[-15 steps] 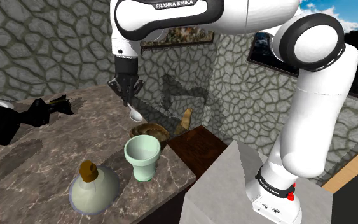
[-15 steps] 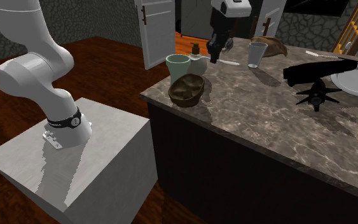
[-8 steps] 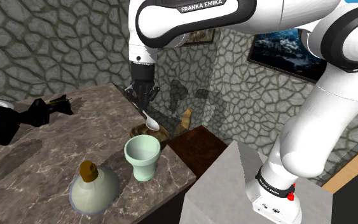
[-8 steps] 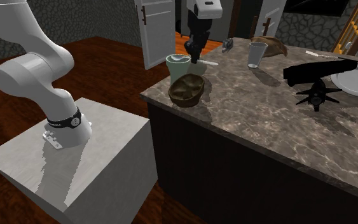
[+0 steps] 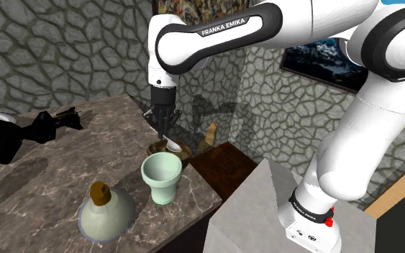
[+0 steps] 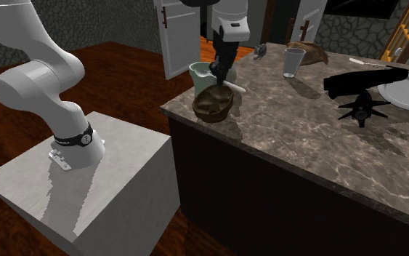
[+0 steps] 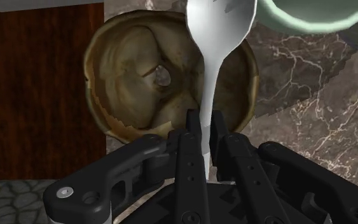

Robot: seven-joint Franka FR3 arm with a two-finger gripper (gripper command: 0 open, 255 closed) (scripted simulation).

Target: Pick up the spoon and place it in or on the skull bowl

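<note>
The tool (image 7: 201, 124) pinches the pale spoon (image 7: 217, 32) by its thin handle, its scoop end hanging over the brown skull bowl (image 7: 130, 70) at the worktop's (image 7: 317, 121) edge. It looks light, stiff and probably slick, so a handle grip suits.

Counter (image 5: 42, 172): skull bowl (image 7: 139, 76) at the corner nearest my stand (image 5: 265, 208); cup (image 5: 161, 177) just beside it; bottle (image 5: 106, 208) near the cup, on the side away from the bowl. Above the bowl: my claw (image 7: 204, 121), spoon (image 7: 219, 25) clasped between its fingers, the spoon's head over the rim toward the cup.
</note>
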